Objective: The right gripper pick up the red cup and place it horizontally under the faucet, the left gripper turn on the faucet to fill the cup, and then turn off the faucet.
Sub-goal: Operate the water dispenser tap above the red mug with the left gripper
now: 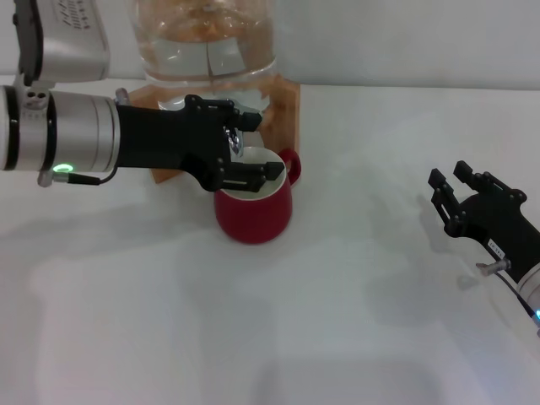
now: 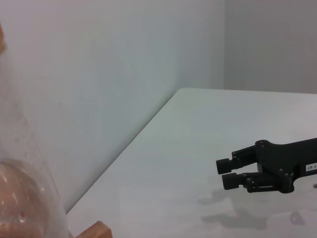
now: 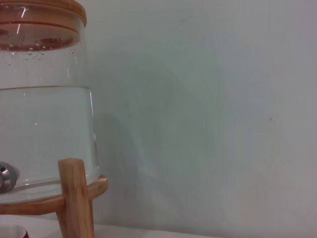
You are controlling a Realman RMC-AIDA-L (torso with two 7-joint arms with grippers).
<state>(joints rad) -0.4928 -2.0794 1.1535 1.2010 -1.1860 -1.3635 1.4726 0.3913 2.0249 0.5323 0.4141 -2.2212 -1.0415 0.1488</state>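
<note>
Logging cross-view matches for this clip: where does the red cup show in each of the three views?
Head view: the red cup stands upright on the white table, under the left gripper at the faucet.
Left wrist view: not in it.
Right wrist view: only a sliver of its rim at the picture's edge.
Shared landmark: the glass water jar on its wooden stand.

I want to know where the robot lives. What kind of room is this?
Probably a test room or lab, not a real kitchen. There is only a bare white table, a plain wall, and a water jar on a wooden stand with a red cup.
</note>
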